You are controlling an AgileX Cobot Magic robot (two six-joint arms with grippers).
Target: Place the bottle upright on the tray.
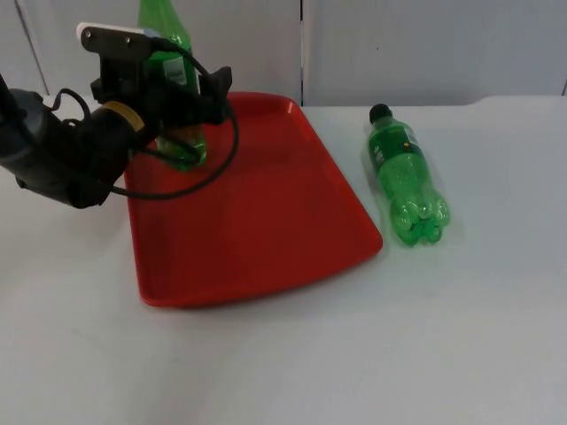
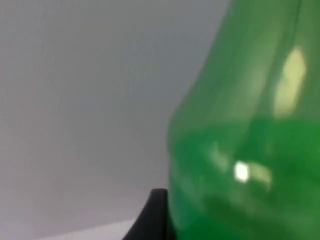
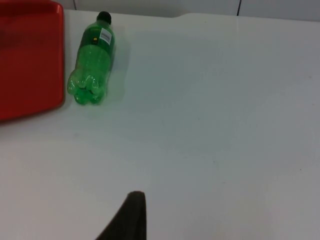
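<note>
A green plastic bottle (image 1: 184,146) stands upright on the far left corner of the red tray (image 1: 266,212). My left gripper (image 1: 177,102) is part open around its middle, and the bottle's green wall (image 2: 250,140) looms close in the left wrist view, with a black fingertip (image 2: 152,215) against it. A second green bottle (image 1: 406,177) with a black cap lies on its side on the table just right of the tray, cap toward the wall. It shows beside the tray's edge (image 3: 30,55) as the lying bottle (image 3: 92,65). My right gripper (image 3: 129,220) waits above the table, well off from that bottle.
The grey partition wall (image 1: 399,44) closes off the table right behind the tray. White table top (image 1: 354,354) stretches in front of the tray and to the right of the lying bottle.
</note>
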